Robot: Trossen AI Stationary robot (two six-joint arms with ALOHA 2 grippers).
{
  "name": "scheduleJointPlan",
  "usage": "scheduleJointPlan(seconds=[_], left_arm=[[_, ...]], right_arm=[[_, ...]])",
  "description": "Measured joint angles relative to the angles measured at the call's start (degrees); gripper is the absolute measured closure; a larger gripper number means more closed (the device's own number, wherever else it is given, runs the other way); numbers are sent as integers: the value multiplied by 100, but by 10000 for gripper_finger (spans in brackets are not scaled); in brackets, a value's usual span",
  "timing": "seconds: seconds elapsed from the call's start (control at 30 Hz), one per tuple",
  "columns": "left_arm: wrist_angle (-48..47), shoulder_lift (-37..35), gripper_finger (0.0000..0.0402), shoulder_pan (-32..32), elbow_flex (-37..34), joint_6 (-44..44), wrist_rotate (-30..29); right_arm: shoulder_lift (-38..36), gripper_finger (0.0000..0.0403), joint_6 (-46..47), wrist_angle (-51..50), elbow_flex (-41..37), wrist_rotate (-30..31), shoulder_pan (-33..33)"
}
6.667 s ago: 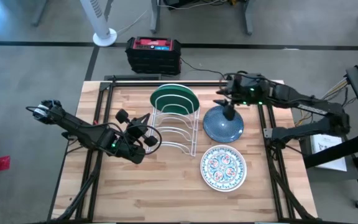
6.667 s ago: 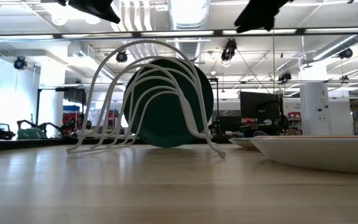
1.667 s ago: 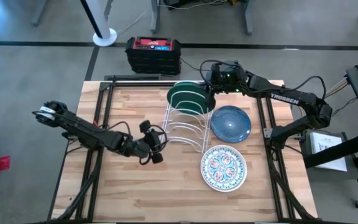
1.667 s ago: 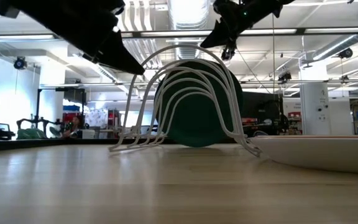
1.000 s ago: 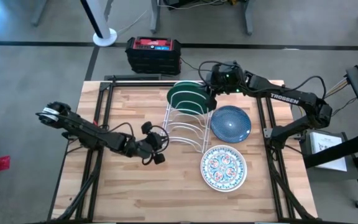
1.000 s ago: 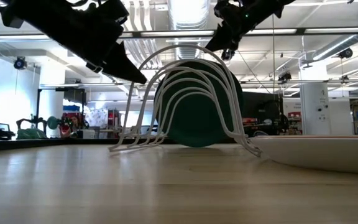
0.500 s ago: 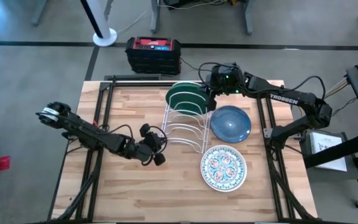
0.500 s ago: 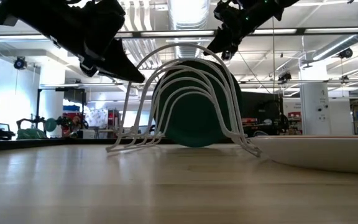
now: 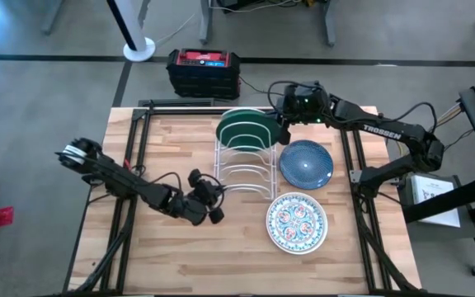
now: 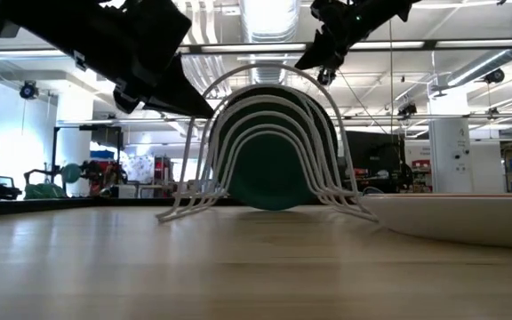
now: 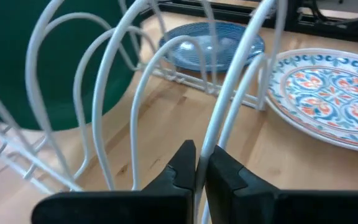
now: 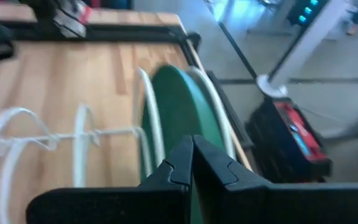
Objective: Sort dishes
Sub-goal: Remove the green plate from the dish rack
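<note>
A white wire rack (image 9: 242, 165) stands mid-table with the green dish (image 9: 246, 130) upright on its edge in the far slots. The blue speckled dish (image 9: 306, 162) lies flat to the rack's right, and the floral dish (image 9: 296, 223) lies flat nearer the front. My left gripper (image 9: 214, 206) is at the rack's near left corner, shut on a wire arch. My right gripper (image 9: 282, 134) hangs shut at the green dish's upper right rim (image 12: 185, 106), just above the rack's top (image 10: 323, 89). The plain white dish cannot be made out. My left gripper pinches the rack's nearest wire arch (image 11: 209, 140), on its left leg, between its two fingers. The fingers come from the table's left, slanting down, and lie across the wire. The rack's feet stay on the table. Whether my right gripper touches the green dish or the rack, I cannot tell.
A red and black box (image 9: 204, 70) sits on the floor beyond the table's far edge. Bare wood lies left of the rack and along the front edge (image 9: 180, 264).
My left gripper, still shut on the arch, has rolled and gone a little toward the near edge. The rack has turned on the table: its far end with the green dish has swung toward the table's left, so its arches now line up near to far.
</note>
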Motion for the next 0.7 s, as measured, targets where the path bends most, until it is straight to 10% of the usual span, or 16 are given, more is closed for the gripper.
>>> scheduleJointPlan(seconds=[0.37, 0.7], left_arm=[[-761, 283, 401, -20, 636, 60, 33], [-813, 387, 401, -26, 649, -81, -4]], right_arm=[[270, 319, -118, -216, 0, 439, -317], [514, 256, -75, -129, -1, -787, -713]])
